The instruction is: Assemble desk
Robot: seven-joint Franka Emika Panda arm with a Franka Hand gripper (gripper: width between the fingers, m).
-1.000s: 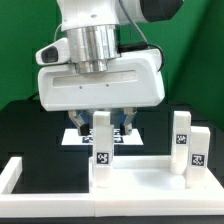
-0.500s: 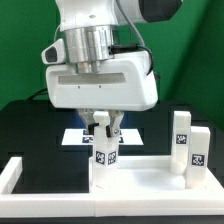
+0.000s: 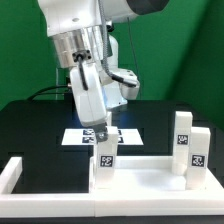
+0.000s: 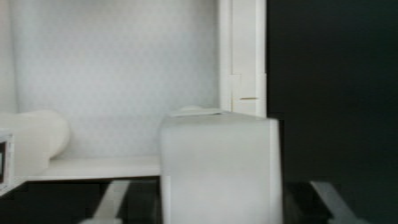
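One leg [image 3: 104,150] sits between the fingers of the gripper [image 3: 104,131], standing upright on the desk top [image 3: 140,180]. The wrist is turned hard over, so the hand looks mid-twist on the leg. Wrist view: leg [image 4: 221,160] sits between both fingers, likely pinched, though dark gaps show beside it.

Directly below the hand: top, leg foot on it (whether threaded in or just resting, cannot tell).

Risks, judged:
- pinch slips during a turn, so the leg stays loose;
- leg goes in tilted and binds;
- torque drags the top sideways.

Farther out from the hand: two more legs [image 3: 188,143], upright, close together. Beyond: marker board [image 3: 72,135], frame [image 3: 12,172].
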